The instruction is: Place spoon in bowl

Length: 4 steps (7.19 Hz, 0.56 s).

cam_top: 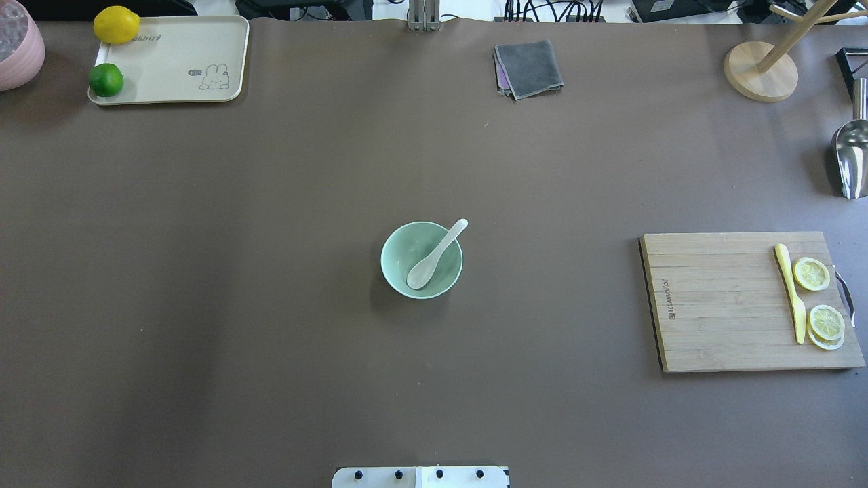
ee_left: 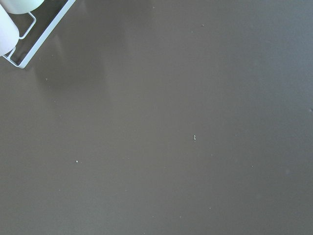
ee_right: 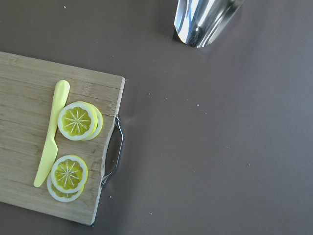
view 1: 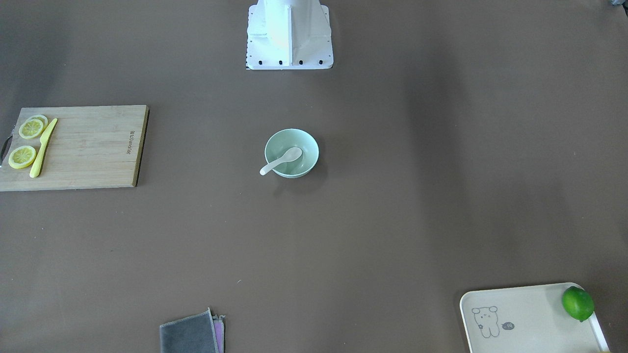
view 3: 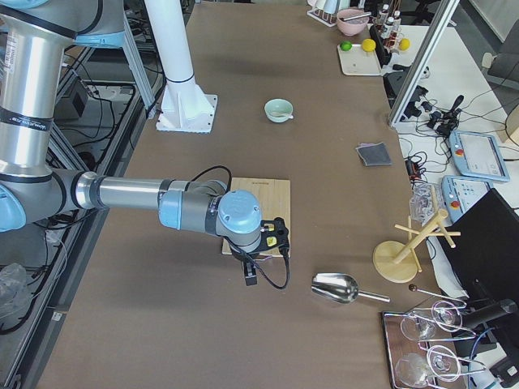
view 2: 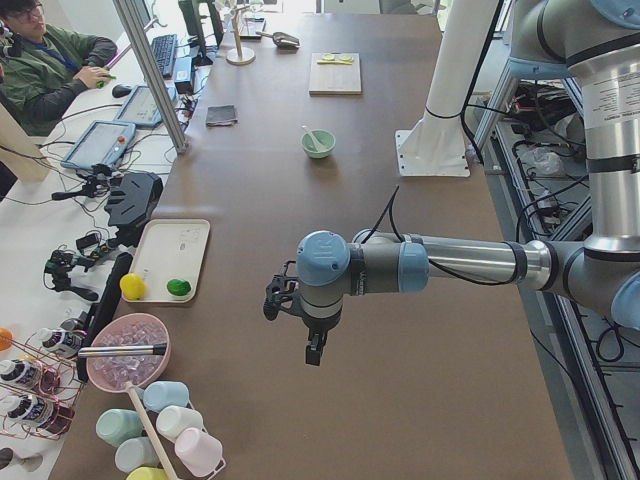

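The white spoon [cam_top: 435, 255] lies in the pale mint-green bowl [cam_top: 400, 247] at the table's middle, scoop inside and handle resting over the rim. Both also show in the front view: the spoon [view 1: 280, 160] and the bowl [view 1: 306, 147]. In the exterior left view, the bowl [view 2: 321, 148] is small and far away. My left gripper [view 2: 278, 297] hangs over bare table far from the bowl. My right gripper [view 3: 247, 258] hangs near the cutting board's end. Each shows only in a side view, so I cannot tell whether it is open or shut. Neither wrist view shows fingers.
A wooden cutting board [cam_top: 719, 298] with a yellow knife [cam_top: 791, 291] and lemon slices [cam_top: 812, 273] lies on the right. A cream tray [cam_top: 176, 64] with a lime [cam_top: 106, 79] and lemon [cam_top: 116, 24] sits far left. A grey cloth [cam_top: 528, 68], metal scoop [cam_top: 851, 152] and wooden stand [cam_top: 759, 71] are at the far edge.
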{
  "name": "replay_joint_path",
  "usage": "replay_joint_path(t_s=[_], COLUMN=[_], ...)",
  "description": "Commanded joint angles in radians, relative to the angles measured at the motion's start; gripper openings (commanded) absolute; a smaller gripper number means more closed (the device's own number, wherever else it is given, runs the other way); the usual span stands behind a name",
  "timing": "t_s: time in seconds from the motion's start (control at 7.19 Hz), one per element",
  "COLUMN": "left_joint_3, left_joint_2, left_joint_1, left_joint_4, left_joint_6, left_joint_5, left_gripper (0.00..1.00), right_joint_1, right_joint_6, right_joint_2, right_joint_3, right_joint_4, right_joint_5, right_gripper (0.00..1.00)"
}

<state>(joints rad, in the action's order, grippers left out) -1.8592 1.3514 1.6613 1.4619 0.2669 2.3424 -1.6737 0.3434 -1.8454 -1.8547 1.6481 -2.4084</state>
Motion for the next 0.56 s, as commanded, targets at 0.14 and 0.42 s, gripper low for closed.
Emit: replay_joint_path(t_s=[0.14,0.42], left_joint_3=[0.000,0.002], left_joint_2=[0.000,0.000], left_joint_1=[0.000,0.000], left_joint_4=[0.000,0.000], left_joint_6=[0.000,0.000], left_joint_5=[0.000,0.000], left_gripper=[0.99,0.99], right_joint_1=[0.003,0.009], right_joint_6=[0.000,0.000], right_joint_2=[0.000,0.000], right_joint_3=[0.000,0.002], right_joint_4=[0.001,0.001], right_joint_5=[0.000,0.000], right_gripper=[1.00,1.00])
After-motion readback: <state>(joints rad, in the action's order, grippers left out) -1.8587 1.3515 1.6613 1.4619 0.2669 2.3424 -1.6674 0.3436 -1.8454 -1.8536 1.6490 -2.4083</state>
